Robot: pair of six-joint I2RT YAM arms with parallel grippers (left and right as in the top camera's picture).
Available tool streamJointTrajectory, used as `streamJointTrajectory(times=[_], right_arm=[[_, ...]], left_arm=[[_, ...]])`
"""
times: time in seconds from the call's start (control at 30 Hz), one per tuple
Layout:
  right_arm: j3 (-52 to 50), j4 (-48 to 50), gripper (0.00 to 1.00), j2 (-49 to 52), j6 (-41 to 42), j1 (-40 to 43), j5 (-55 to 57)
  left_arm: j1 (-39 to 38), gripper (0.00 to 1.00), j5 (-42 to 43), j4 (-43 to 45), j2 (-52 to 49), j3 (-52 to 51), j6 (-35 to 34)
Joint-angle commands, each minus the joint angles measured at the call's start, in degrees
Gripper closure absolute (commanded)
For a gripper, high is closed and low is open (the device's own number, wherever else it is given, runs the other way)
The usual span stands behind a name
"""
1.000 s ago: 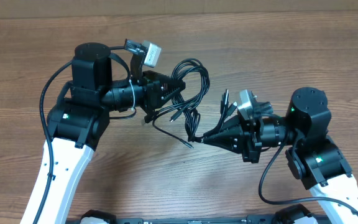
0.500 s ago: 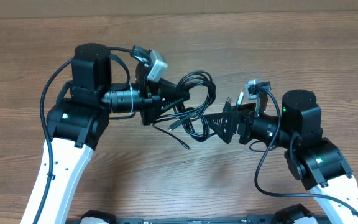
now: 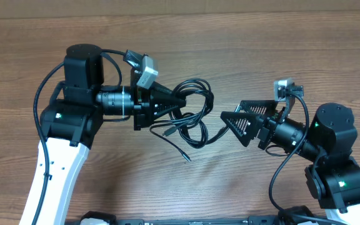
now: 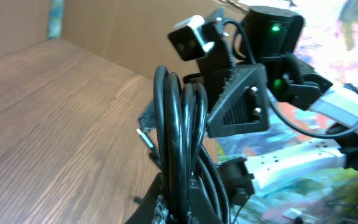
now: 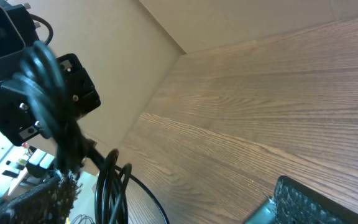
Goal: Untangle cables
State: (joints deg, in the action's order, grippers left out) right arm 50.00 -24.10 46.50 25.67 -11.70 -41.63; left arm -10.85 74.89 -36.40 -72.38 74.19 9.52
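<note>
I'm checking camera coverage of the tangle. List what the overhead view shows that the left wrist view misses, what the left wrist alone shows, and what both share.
Overhead only: the left gripper seen from outside, shut on the cables, whose loops fan out sideways, one end trailing toward the front of the table. Left wrist only: the strands close up, standing side by side from the frame's bottom edge. Both: the cables, the open right gripper facing them, the wooden table.

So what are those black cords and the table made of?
The cables look rubbery or plastic-coated: smooth, slightly shiny black, bending in soft loops. The table looks like wood, or maybe wood-look laminate: brown, matte, with grain lines.
</note>
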Motion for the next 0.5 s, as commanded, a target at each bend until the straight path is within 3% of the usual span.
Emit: streamJointTrajectory(times=[0.0,0.1,0.47], right_arm=[[0.33,0.44,0.0,-0.2,-0.39,0.15,-0.68],[0.33,0.44,0.0,-0.2,-1.97,0.15,-1.62],[0.33,-1.07,0.0,-0.2,-3.63,0.15,-2.4]], left_arm=[[-2.78,0.96,2.62,0.61,0.5,0.17,1.16],[-5.38,0.96,-4.39,1.84,0.5,0.17,-2.69],[-6.47,0.96,-10.36,6.08,0.5,0.17,-8.44]])
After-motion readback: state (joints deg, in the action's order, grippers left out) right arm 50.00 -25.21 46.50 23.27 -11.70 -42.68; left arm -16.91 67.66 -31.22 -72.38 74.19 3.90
